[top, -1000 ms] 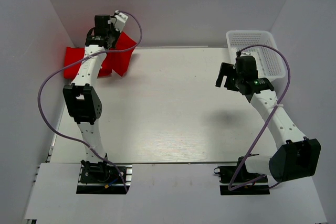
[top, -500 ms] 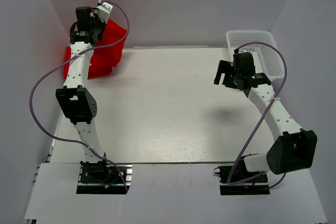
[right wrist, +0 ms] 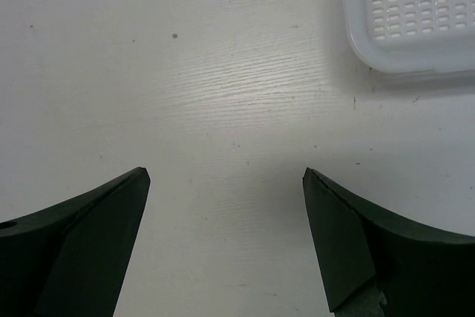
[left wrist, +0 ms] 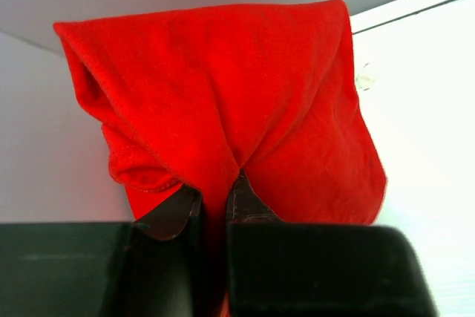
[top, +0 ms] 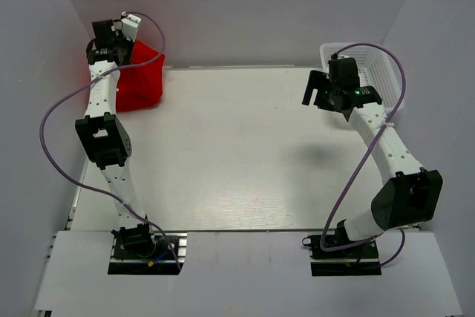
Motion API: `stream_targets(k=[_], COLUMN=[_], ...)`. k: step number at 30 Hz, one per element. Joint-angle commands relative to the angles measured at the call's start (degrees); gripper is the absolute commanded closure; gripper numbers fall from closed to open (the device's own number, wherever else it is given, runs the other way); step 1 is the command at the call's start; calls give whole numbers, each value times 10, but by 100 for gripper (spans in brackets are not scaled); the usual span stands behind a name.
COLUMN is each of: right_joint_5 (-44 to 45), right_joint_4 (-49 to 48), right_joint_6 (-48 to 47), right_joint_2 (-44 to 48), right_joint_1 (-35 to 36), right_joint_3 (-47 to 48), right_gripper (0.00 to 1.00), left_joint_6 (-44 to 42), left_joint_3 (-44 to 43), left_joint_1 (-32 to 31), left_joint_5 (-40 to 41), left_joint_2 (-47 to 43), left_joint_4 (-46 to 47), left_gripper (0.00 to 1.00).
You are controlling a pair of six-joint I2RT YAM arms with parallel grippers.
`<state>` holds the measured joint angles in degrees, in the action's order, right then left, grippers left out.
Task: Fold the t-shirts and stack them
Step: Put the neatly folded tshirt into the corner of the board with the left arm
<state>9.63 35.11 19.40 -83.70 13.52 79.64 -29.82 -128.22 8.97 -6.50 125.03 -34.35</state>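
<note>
A bright red t-shirt [top: 141, 76] is bunched at the table's far left corner, against the back and left walls. My left gripper [top: 111, 41] is shut on it and holds it up from its top. In the left wrist view the red cloth [left wrist: 223, 102] hangs folded from between the left gripper's [left wrist: 215, 198] closed fingers. My right gripper [top: 312, 94] is open and empty, above the bare table just left of the basket. In the right wrist view the right gripper [right wrist: 226, 176] has its fingers wide apart over the white tabletop.
A white plastic mesh basket [top: 375, 64] stands at the far right corner; its corner shows in the right wrist view [right wrist: 415, 12]. Grey walls enclose the white table [top: 237, 154] on the left, back and right.
My left gripper has moved left, dragging the red shirt into the far left corner. My right gripper has shifted slightly farther back.
</note>
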Motion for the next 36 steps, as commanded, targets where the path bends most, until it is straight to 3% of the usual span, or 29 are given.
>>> stream_targets(k=[1, 16, 28, 29, 30, 31, 32, 36], right_joint_5=[11, -1, -11, -11, -14, -14, -15, -18], right_joint_4=[14, 51, 66, 68, 68, 68, 71, 71], right_joint_6=[4, 11, 13, 14, 15, 16, 18, 15], right_joint_2=[-13, -73, -106, -108, -108, -111, -111, -111], right_joint_1=[-2, 0, -1, -1, 0, 0, -1, 0], right_joint_3=[45, 131, 171, 172, 175, 173, 175, 176], right_gripper=[10, 10, 10, 10, 10, 10, 10, 10], left_joint_6=[0, -11, -22, -22, -22, -22, -16, 4], left_joint_3=[-38, -31, -19, -19, -19, -19, -19, -36], left_joint_1=[15, 66, 94, 94, 94, 94, 94, 94], left_joint_5=[-4, 40, 8, 8, -1, -1, -1, -1], left_joint_2=[-1, 41, 67, 67, 72, 72, 72, 72], left_joint_4=[29, 90, 120, 120, 120, 120, 120, 110], left_gripper=[100, 100, 100, 91, 50, 21, 0, 0])
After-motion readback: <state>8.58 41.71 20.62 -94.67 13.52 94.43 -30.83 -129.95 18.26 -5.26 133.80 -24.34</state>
